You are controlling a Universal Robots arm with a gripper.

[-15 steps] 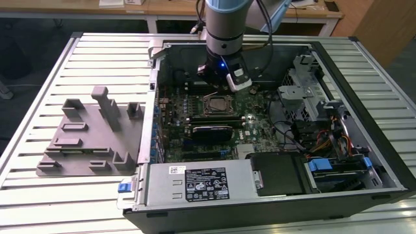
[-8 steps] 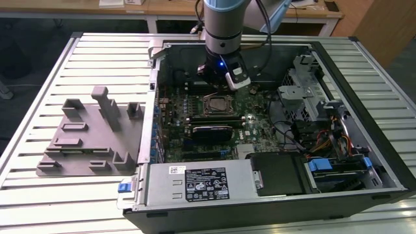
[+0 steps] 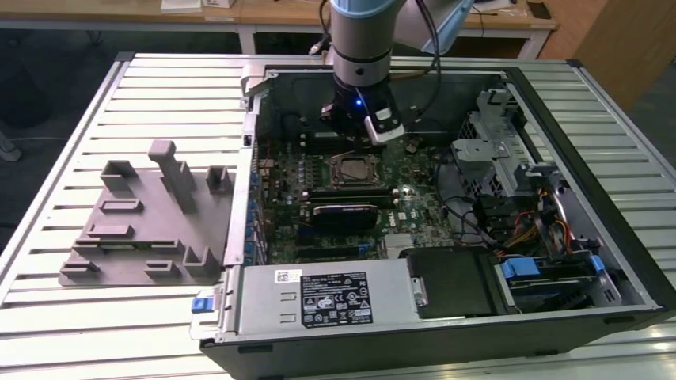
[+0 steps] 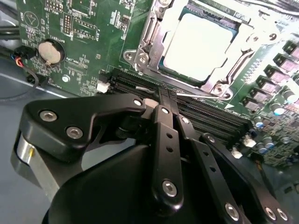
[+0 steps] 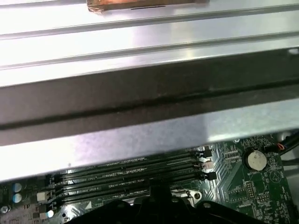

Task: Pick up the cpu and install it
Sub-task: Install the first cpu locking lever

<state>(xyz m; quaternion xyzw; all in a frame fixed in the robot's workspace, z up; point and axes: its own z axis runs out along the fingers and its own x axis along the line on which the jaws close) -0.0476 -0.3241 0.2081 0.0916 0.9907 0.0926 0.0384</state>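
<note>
The cpu point(image 4: 201, 44) is seen seated flat in the motherboard socket point(image 4: 154, 42), near the middle of the open computer case point(image 3: 623, 261), while the gripper point(image 4: 164, 95), with its fingers drawn together on nothing, is held over the memory slots point(image 4: 205, 114) just beyond, apparently clear of the chip.

In the second wrist view the gripper point(image 4: 167, 95)'s black linkage hides part of the memory slots point(image 4: 210, 114) but leaves the cpu point(image 4: 201, 44) in its socket in plain view, while in the exterior view the arm point(image 3: 359, 47) is cut off at the top edge.
</note>
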